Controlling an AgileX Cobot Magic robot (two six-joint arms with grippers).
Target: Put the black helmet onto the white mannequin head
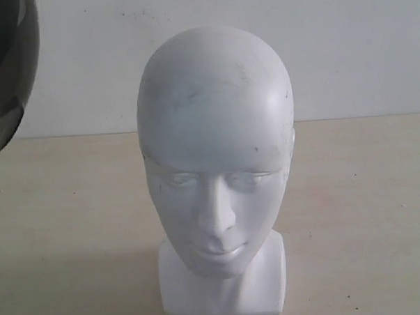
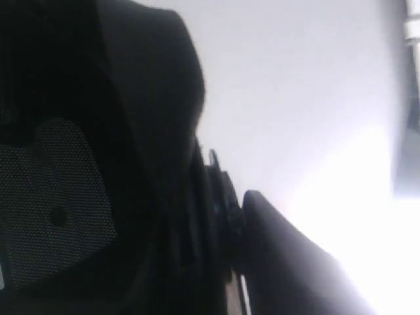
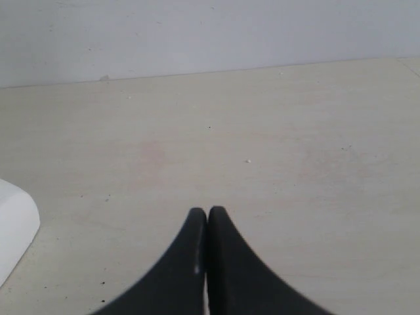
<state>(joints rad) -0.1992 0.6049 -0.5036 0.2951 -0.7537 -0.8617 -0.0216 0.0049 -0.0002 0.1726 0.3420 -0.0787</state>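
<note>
Helmet point(image 1: 4, 69) aloft in the left tool point(image 2: 230, 220)!
It clamps the helmet's rim; the right tool point(image 3: 207, 213) is pinched together, empty, over the desk point(image 3: 295, 144), the head point(image 1: 217, 150) near it.

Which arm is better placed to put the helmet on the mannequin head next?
Left. The helmet fills its wrist view and hangs raised left of the mannequin head. The right gripper is shut, empty, over the table.

The white mannequin head point(image 1: 217, 164) stands upright, face forward; black helmet point(image 1: 9, 58) hangs aloft, far left.
</note>
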